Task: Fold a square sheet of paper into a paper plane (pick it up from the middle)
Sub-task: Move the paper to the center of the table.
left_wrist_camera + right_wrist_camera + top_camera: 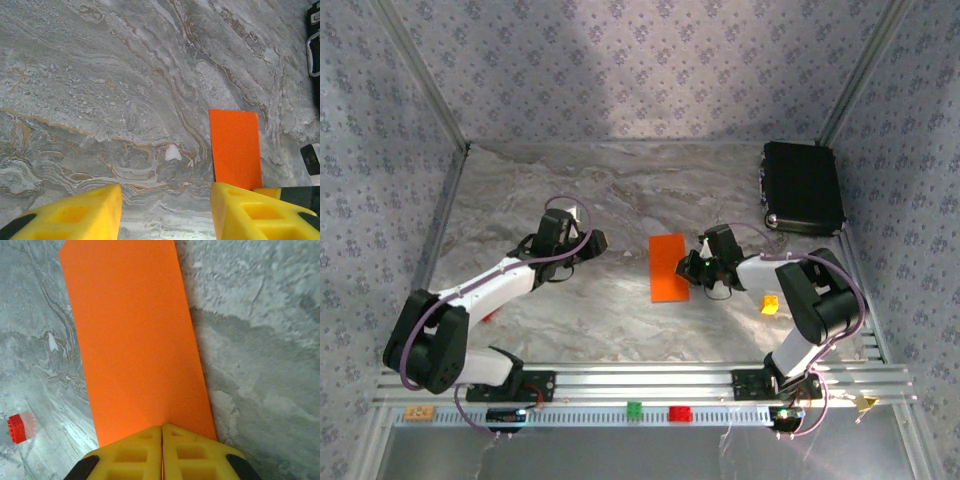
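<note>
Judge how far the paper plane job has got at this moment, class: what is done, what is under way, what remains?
Done: the square sheet of paper lies as a narrow rectangle, so it looks folded in half once. In hand: the right gripper is shut on top of it, while the left gripper hangs open, apart from it. Left: the nose and wing folds; no dart shape yet.
</note>
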`<state>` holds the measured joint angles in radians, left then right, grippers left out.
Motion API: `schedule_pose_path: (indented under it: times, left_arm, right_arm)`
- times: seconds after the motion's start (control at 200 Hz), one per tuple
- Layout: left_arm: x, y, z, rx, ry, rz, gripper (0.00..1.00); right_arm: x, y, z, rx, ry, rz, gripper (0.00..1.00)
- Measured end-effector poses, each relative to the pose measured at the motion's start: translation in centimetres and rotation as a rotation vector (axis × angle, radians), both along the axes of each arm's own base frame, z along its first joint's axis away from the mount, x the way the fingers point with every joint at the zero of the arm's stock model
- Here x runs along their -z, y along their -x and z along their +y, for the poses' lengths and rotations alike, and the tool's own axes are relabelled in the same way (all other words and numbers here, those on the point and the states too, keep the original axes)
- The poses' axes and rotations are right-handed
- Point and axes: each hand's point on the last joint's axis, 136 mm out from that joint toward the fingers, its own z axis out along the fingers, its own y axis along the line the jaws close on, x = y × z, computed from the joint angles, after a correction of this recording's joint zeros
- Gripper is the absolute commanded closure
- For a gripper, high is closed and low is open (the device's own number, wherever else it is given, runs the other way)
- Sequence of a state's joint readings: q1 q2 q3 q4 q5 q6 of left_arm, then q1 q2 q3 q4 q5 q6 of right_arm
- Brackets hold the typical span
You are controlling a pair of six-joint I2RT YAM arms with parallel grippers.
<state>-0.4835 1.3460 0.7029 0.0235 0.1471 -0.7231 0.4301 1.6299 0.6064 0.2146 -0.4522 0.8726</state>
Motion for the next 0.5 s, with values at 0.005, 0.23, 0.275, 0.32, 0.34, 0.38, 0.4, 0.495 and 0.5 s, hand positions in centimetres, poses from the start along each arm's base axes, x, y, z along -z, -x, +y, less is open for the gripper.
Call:
schedule_pose_path:
  times: [0.005,0.23,0.275,0.32,0.34,0.38,0.4,0.495,0.5]
  left_arm:
    - [0.0,0.0,0.0,0.000,0.000,0.000,0.51]
    - [0.3,0.0,-0.1,0.003,-0.002,0.010,0.51]
    - [0.3,0.0,-0.1,0.003,-0.002,0.010,0.51]
    - [0.3,0.0,-0.1,0.003,-0.002,0.010,0.51]
    - [0.3,0.0,-0.1,0.003,-0.002,0.009,0.51]
    - [0.3,0.0,-0.1,0.003,-0.002,0.010,0.51]
    - [0.3,0.0,-0.1,0.003,-0.002,0.010,0.51]
    - [0.3,0.0,-0.1,0.003,-0.002,0.010,0.51]
    - [0.3,0.0,-0.1,0.003,-0.002,0.010,0.51]
  right_arm:
    - [0.0,0.0,0.0,0.000,0.000,0.000,0.91]
    - [-0.1,0.6,0.8,-0.008,-0.008,0.016,0.91]
    - [-0.1,0.7,0.9,-0.010,-0.007,0.016,0.91]
    - [-0.3,0.6,1.0,-0.009,-0.006,0.013,0.91]
    - [-0.4,0.6,0.9,-0.009,-0.005,0.011,0.91]
    - [-0.7,0.6,0.9,-0.008,-0.007,0.006,0.90]
    - [-0.8,0.6,0.9,-0.006,-0.006,0.002,0.90]
    - [-1.6,0.4,0.7,0.003,-0.008,-0.014,0.90]
    - [-1.6,0.4,0.7,0.003,-0.009,-0.015,0.90]
